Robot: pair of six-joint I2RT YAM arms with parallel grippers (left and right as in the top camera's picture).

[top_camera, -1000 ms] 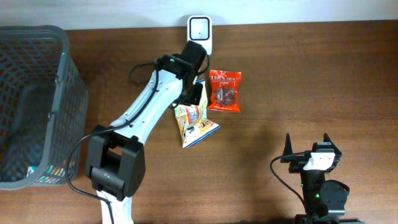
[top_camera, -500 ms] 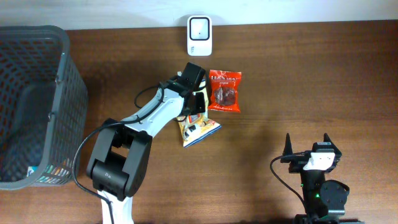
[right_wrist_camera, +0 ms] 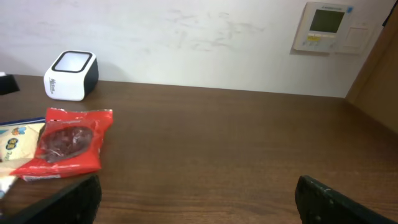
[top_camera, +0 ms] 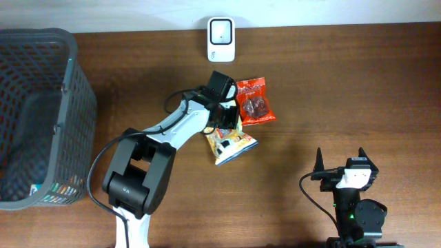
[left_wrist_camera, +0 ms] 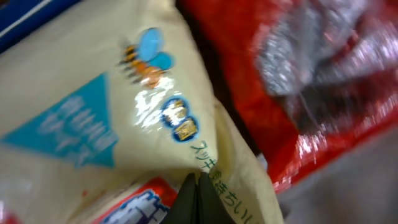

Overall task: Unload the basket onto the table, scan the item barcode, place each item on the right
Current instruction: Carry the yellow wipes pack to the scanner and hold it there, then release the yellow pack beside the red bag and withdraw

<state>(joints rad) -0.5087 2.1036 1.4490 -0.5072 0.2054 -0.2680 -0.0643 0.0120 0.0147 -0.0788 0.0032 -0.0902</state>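
tightly, left pincer (left_wrist_camera: 196, 198) shuts at yellow snack bag (top_camera: 234, 143) right side

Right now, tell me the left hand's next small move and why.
Probably open and leave the yellow snack bag on the table: the left hand looks shut on its edge, the bag lies beside the red packet, and the scanner stands further back.

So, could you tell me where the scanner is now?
Overhead, the scanner stands centrally at the table's far edge, just beyond the red snack bag.
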